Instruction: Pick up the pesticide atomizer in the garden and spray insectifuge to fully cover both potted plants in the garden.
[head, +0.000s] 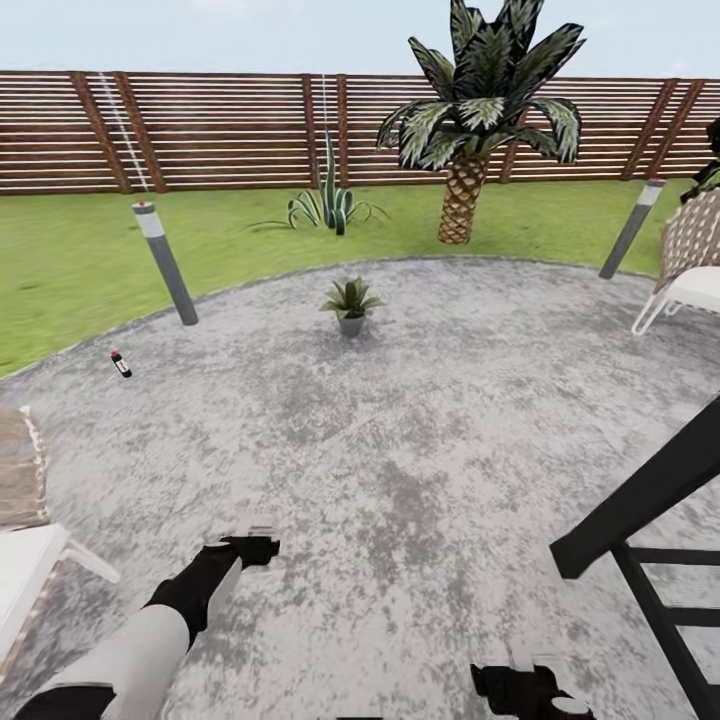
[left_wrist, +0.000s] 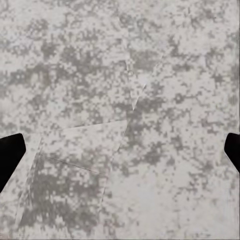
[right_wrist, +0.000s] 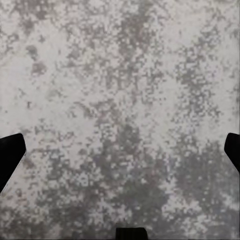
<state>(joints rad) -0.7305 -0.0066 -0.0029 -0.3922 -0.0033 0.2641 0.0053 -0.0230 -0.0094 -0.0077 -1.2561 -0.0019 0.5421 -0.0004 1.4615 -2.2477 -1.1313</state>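
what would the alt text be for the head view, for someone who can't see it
A small pesticide atomizer lies at the left edge of a round grey patio, with one potted plant further in toward the lawn. Beyond are bollard lamps, a palm and a slatted fence; the left gripper is in the foreground.

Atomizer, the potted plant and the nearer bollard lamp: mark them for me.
pesticide atomizer (head: 121, 364), head view, on the dark bottle body.
potted plant (head: 351, 300), head view, on the green leaves above the pot.
bollard lamp (head: 168, 265), head view, on the grey post.
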